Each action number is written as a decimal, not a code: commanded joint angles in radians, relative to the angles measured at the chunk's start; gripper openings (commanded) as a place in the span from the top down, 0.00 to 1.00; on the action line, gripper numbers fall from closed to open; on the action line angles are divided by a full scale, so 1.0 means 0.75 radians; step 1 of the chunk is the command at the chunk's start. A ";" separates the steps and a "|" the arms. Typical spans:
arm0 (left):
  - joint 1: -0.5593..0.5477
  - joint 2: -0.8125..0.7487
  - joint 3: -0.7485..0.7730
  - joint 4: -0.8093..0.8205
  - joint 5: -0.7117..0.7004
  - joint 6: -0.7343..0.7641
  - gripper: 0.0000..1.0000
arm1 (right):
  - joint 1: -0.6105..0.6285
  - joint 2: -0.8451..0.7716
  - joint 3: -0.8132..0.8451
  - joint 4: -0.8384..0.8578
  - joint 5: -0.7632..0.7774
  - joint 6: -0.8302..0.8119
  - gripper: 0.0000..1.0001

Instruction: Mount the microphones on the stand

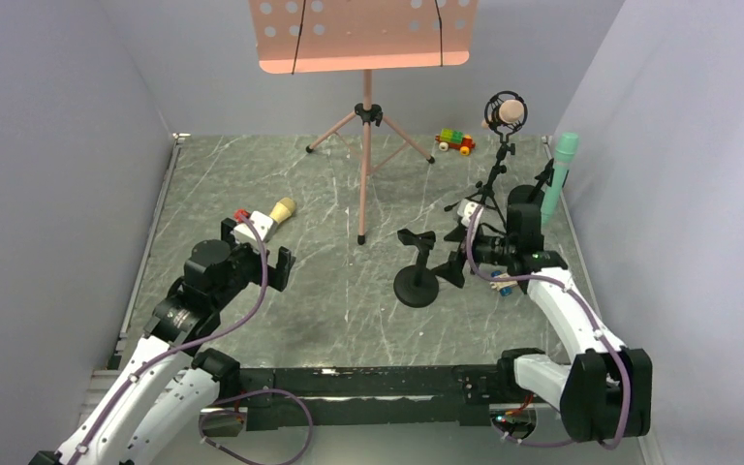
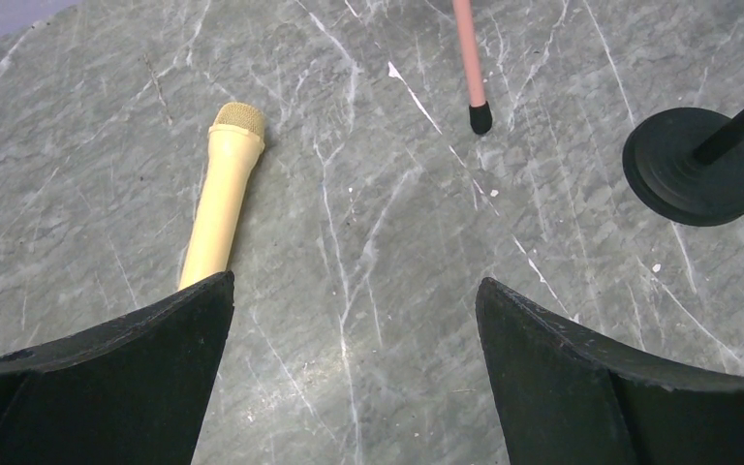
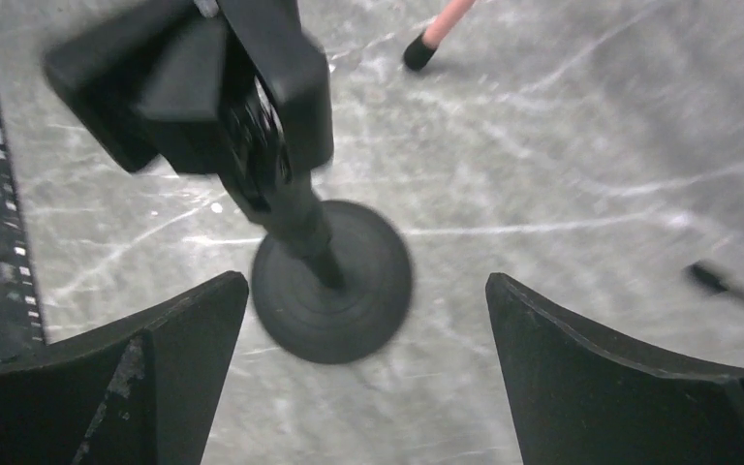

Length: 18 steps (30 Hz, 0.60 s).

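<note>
We log the left claw [image 2: 354, 291] spread wide over the flat yellow microphone [image 2: 221, 194] for pickup, the right claw [image 3: 366, 279] released, facing the stand [image 3: 295, 213].

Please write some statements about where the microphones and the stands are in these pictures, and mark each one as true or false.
1. The yellow microphone lies flat on the table. True.
2. The pink microphone lies on the table beside the toy car. False: it sits raised in the holder of the tripod stand.
3. The left gripper and the right gripper both have open, empty jaws. True.
4. The clip of the round-base stand holds a microphone. False: that clip is empty.
5. The teal microphone stands upright near the right wall. True.
</note>
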 commanded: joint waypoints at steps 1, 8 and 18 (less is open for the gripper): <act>0.005 -0.020 0.003 0.037 0.008 0.009 0.01 | 0.003 -0.003 -0.139 0.297 -0.066 0.342 0.03; 0.005 -0.026 -0.001 0.046 0.020 0.009 0.01 | 0.038 -0.121 -0.273 0.582 0.088 0.529 0.05; 0.006 -0.022 0.000 0.043 0.015 0.009 0.01 | 0.219 -0.045 -0.313 0.796 0.166 0.589 0.15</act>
